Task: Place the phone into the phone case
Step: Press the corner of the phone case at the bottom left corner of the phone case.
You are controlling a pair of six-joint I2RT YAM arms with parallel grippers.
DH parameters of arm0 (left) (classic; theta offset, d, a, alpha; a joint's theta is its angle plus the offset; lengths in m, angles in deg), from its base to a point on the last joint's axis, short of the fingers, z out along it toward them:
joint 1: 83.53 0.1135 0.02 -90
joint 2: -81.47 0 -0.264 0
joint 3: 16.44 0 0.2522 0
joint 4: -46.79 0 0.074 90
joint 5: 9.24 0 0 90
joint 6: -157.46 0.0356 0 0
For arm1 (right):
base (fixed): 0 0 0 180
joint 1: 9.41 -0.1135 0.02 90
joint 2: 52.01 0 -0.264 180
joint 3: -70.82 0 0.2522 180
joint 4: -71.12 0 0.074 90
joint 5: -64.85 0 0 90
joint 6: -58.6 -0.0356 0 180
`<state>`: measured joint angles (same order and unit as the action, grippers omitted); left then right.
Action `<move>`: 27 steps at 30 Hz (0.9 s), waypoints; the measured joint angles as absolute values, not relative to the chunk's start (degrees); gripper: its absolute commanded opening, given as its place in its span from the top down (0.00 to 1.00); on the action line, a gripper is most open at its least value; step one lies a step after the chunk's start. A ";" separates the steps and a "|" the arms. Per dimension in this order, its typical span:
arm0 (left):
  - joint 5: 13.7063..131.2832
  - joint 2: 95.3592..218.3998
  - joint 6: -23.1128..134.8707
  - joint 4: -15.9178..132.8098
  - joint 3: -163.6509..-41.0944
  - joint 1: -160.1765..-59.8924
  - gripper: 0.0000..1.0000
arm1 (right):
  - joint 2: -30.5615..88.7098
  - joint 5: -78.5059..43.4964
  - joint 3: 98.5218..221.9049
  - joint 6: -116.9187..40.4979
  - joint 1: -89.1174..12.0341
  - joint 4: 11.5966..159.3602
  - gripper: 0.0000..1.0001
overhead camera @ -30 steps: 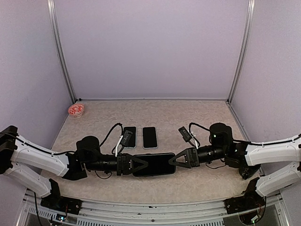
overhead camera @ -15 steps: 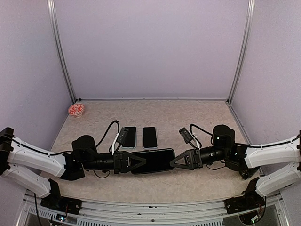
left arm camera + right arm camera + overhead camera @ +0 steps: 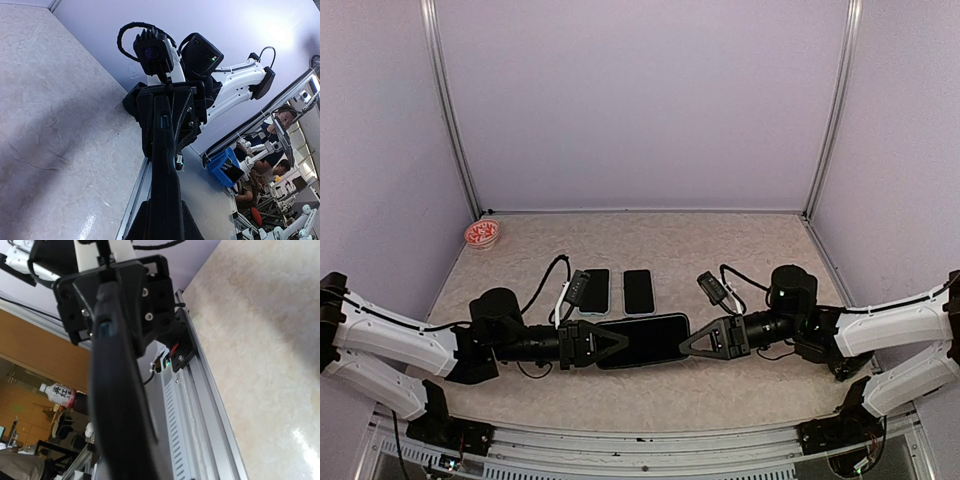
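A large black phone [image 3: 642,341] hangs flat above the table between both grippers. I cannot tell whether a case is on it. My left gripper [image 3: 612,343] is shut on its left end and my right gripper [image 3: 694,340] is closing on its right end. In the left wrist view the phone [image 3: 165,190] runs edge-on away from me to the right gripper [image 3: 169,112]. In the right wrist view its edge [image 3: 120,405] runs to the left gripper [image 3: 122,295]. Two smaller dark slabs lie behind on the table, both light-rimmed [image 3: 596,290].
A small red-and-white dish [image 3: 481,233] sits at the far left corner of the table. Metal frame posts [image 3: 453,110] stand at the back corners. The table's front rail [image 3: 210,405] runs in front of the held phone. Loose cables [image 3: 555,275] loop off both wrists.
The left gripper has carried the phone slightly left and a little higher. The hold on the left end is unchanged, and the right gripper has closed further.
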<state>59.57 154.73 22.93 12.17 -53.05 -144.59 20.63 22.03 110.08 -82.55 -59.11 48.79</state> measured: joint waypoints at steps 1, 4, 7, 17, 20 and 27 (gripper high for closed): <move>59.57 154.68 22.93 12.17 -53.05 -144.59 1.00 | 20.92 22.21 110.08 -82.86 -59.11 48.46 0.79; 59.61 154.49 22.93 12.26 -53.05 -144.59 1.00 | 21.38 22.60 110.08 -83.38 -59.11 47.80 0.80; 59.61 154.38 22.93 12.26 -53.05 -144.59 1.00 | 21.40 22.71 110.08 -83.54 -59.11 47.37 0.81; 60.05 154.36 22.97 12.87 -53.05 -144.59 1.00 | 22.14 23.13 110.08 -83.54 -58.84 46.82 0.85; 60.27 154.31 22.95 13.13 -53.05 -144.59 1.00 | 22.34 23.15 110.08 -83.49 -58.82 46.82 0.89; 61.01 153.66 22.84 14.25 -53.05 -144.77 1.00 | 22.67 23.30 110.08 -82.40 -58.78 46.21 0.96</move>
